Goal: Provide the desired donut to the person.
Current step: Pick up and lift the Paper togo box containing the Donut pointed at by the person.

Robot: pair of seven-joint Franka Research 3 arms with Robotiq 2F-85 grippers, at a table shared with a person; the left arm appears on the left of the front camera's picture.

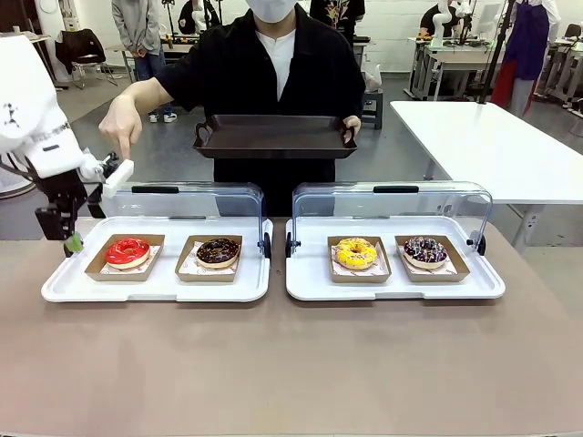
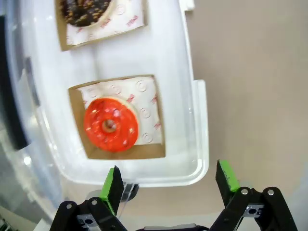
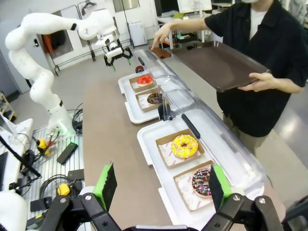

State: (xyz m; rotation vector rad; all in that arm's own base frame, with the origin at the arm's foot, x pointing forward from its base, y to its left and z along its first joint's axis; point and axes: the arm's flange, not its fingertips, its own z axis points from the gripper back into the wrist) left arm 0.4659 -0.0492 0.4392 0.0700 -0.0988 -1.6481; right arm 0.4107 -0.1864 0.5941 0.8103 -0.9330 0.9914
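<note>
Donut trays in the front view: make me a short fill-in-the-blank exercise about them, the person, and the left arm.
1. The person's free hand points down toward the ____ glazed donut.
2. The yellow iced donut sits in the white plastic tray on the picture's ____ side.
3. The left gripper hangs at the outer end of the other white tray, jaws ____.

Missing words: red; right; open.

The red donut (image 1: pixel 127 250) has glossy icing and sits in a matt brown cardboard holder (image 1: pixel 98 266) on a smooth white plastic tray (image 1: pixel 56 289). The lid (image 1: pixel 392 205) behind the yellow donut (image 1: pixel 356 252) is clear, shiny plastic, and the table (image 1: pixel 291 364) is matt.
</note>
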